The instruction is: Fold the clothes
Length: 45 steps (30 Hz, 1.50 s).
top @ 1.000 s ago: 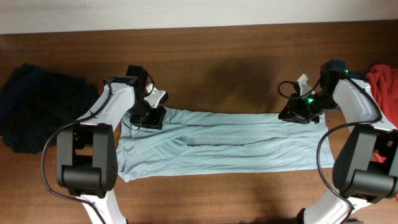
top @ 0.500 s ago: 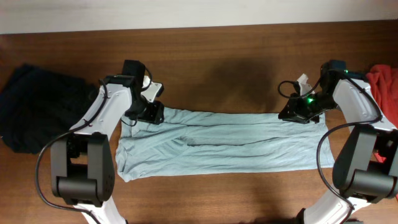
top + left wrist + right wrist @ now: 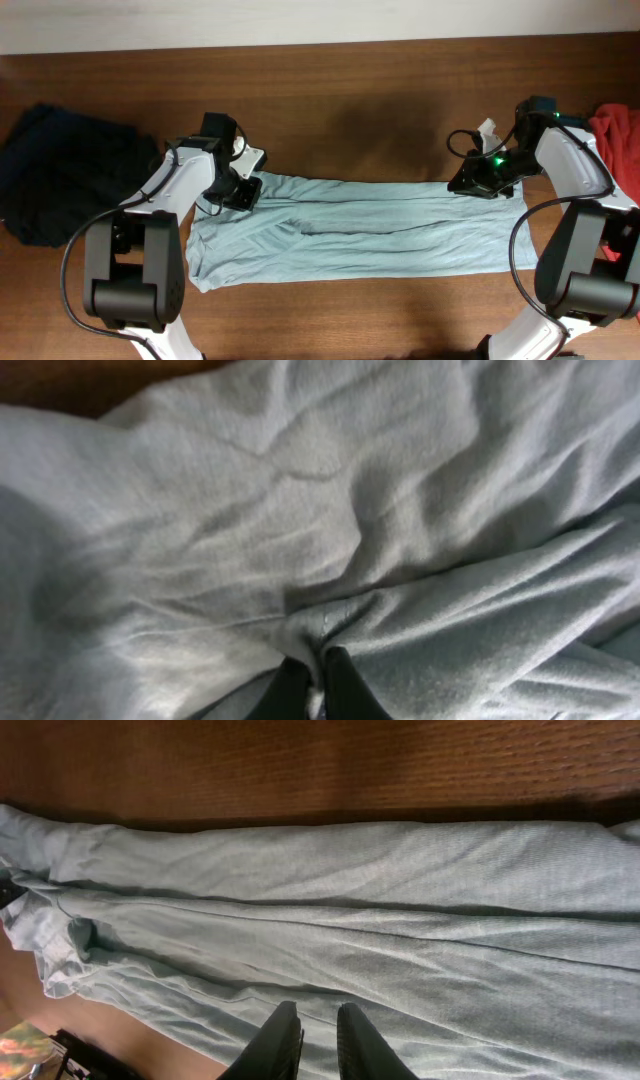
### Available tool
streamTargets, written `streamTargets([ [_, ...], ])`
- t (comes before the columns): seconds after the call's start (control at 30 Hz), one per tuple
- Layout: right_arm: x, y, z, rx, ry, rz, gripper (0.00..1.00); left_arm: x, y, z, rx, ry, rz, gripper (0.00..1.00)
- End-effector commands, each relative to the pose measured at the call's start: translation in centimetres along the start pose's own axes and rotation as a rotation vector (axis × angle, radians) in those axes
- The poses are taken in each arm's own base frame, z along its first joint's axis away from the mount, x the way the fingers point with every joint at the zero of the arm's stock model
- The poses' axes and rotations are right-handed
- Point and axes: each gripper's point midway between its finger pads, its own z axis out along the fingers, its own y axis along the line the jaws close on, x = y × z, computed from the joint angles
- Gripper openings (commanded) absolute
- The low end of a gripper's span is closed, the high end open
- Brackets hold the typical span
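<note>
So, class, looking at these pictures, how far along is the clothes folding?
Done: the pale shirt lies folded lengthwise into a long band. In hand: the left gripper pinches its far left corner, the right gripper hovers empty over its right end. Left: folding that band shorter, then the dark pile on the left and the red garment on the right.

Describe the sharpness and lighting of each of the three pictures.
Overhead: sharp and evenly lit, with a soft shadow on the table behind the pale T-shirt. Left wrist: close to the cloth, soft focus, left part in shade, left claw a dark blur at the bottom edge. Right wrist: folds and wood grain clear, right claw slightly blurred.
</note>
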Motion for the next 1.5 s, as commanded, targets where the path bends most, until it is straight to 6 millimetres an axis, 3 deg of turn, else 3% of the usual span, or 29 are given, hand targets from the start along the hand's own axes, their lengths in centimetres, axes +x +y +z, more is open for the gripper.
streamTargets([
  [0.0,0.0,0.7,-0.1,-0.016,-0.005,-0.021,0.19,-0.8,-1.1,-1.2,0.047,-0.038,0.016,0.0],
  [0.13,-0.1,0.7,-0.1,-0.016,-0.006,-0.022,0.19,-1.2,-2.7,-3.0,0.12,-0.055,0.017,0.02],
  [0.23,-0.1,0.7,-0.1,-0.016,-0.006,-0.023,0.19,-0.2,-4.3,-4.0,0.202,-0.022,-0.017,0.11],
  [0.7,-0.4,0.6,-0.1,-0.014,-0.019,-0.03,0.19,5.5,-7.4,-5.0,0.326,0.241,-0.255,0.12],
  [1.03,-0.4,0.6,-0.1,-0.014,-0.019,-0.03,0.19,5.9,-8.9,-4.8,0.318,0.272,-0.215,0.15],
  [1.13,-0.4,0.6,-0.1,-0.014,-0.019,-0.03,0.19,5.2,-6.8,-3.7,0.154,0.236,-0.173,0.15],
  [1.2,-0.4,0.6,-0.1,-0.015,-0.018,-0.03,0.19,4.0,-5.1,-3.2,0.058,0.187,-0.174,0.08],
  [1.33,-0.3,0.7,-0.1,-0.015,-0.016,-0.028,0.19,3.1,-8.4,-3.4,0.232,0.158,-0.171,0.01],
  [1.47,-0.4,0.6,-0.1,-0.014,-0.02,-0.03,0.19,4.7,-11.4,-3.4,0.259,0.234,-0.106,0.01],
])
